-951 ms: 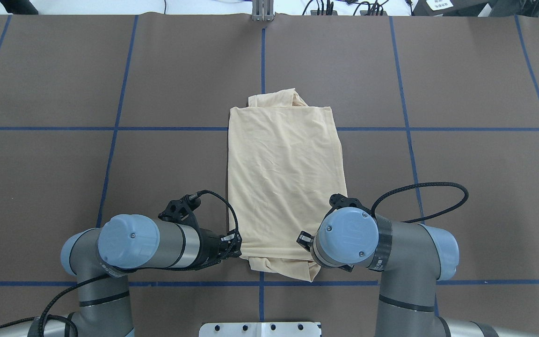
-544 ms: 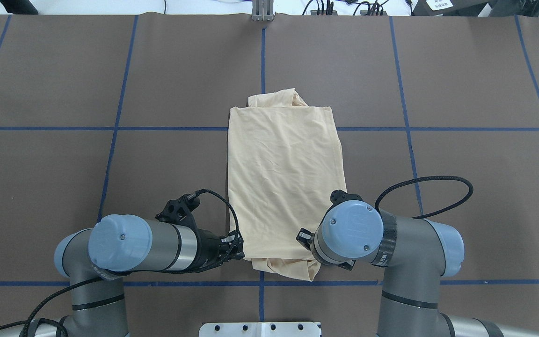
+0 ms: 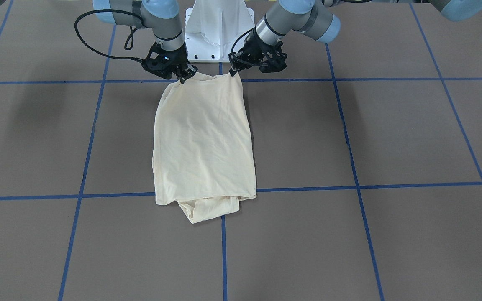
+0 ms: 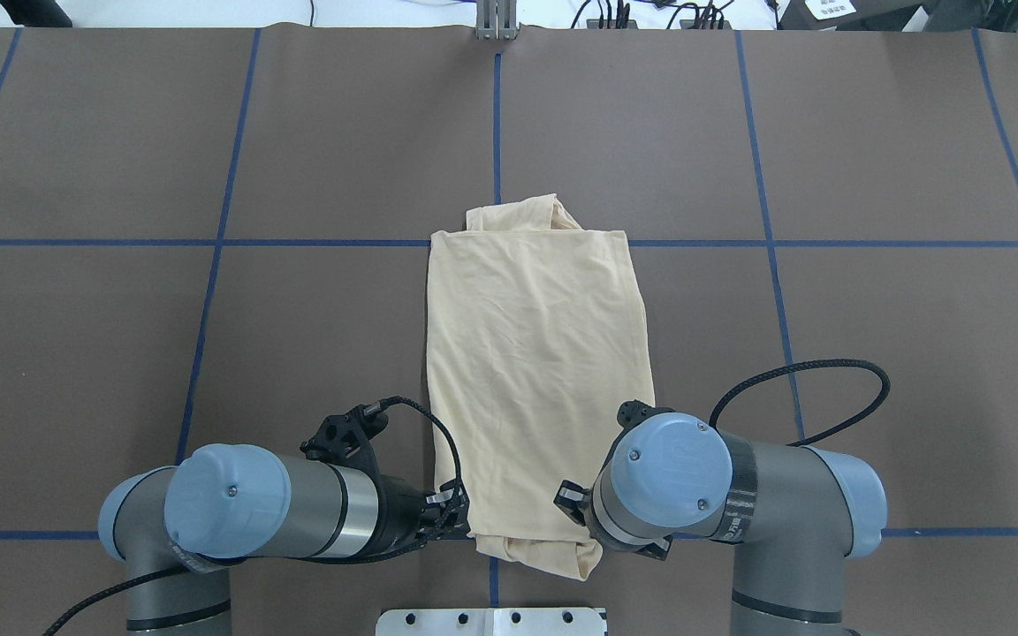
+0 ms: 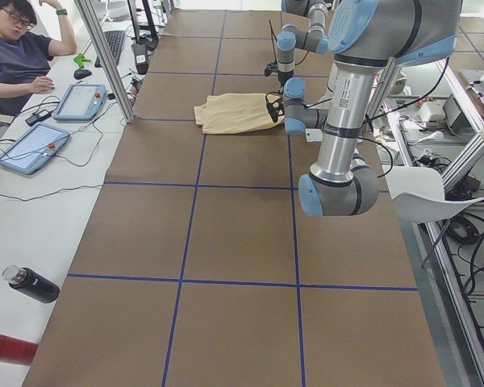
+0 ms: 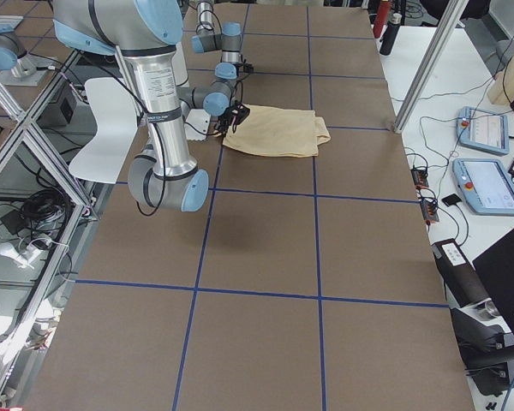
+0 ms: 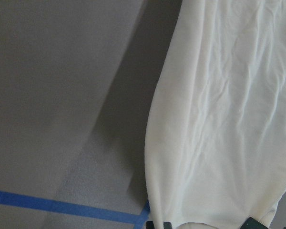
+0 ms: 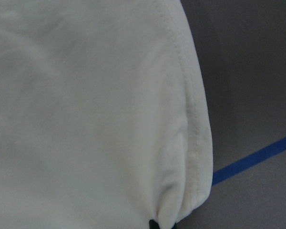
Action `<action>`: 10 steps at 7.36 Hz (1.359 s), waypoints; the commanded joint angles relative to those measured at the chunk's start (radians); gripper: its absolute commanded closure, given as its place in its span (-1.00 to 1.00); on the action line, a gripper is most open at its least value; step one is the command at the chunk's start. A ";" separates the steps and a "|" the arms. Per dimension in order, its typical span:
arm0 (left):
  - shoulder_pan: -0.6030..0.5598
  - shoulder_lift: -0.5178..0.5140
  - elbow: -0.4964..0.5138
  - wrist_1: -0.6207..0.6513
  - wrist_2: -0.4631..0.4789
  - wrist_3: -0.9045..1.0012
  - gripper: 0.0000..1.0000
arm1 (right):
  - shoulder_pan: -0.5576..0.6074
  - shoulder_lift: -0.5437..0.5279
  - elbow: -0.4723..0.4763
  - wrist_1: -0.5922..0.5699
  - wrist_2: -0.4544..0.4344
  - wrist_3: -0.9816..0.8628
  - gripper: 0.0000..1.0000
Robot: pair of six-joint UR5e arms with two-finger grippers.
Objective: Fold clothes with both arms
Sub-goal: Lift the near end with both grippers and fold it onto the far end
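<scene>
The cream-yellow shirt (image 4: 535,380) lies folded into a long narrow strip on the brown table, plain side up, with its print hidden. A bunched part sticks out at its far end (image 3: 207,209). My left gripper (image 4: 460,521) is shut on the shirt's near left corner. It shows on the right in the front-facing view (image 3: 233,71). My right gripper (image 4: 575,517) is shut on the near right corner, as the front-facing view (image 3: 184,77) shows. Both hold that edge slightly lifted. The wrist views show cloth, table and blue tape close up.
The white pedestal base (image 3: 218,25) stands just behind the grippers. Blue tape lines (image 4: 217,243) grid the brown table. A metal bracket (image 4: 497,22) sits at the far edge. An operator (image 5: 20,56) with tablets and bottles (image 5: 32,284) sits beyond the far side.
Both grippers have pulled back toward the robot base with the shirt's near edge. The whole shirt slid toward the robot, its far edge now at the blue cross line.
</scene>
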 commanded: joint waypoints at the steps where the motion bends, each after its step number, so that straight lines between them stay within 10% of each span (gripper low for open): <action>1: 0.014 0.006 -0.006 0.009 0.000 -0.001 1.00 | -0.001 0.000 0.006 0.002 0.044 -0.007 1.00; 6: -0.232 -0.029 0.006 0.004 -0.149 0.022 1.00 | 0.228 0.047 0.003 0.012 0.045 -0.066 1.00; 10: -0.406 -0.182 0.202 -0.005 -0.156 0.098 1.00 | 0.377 0.183 -0.156 0.011 0.044 -0.169 1.00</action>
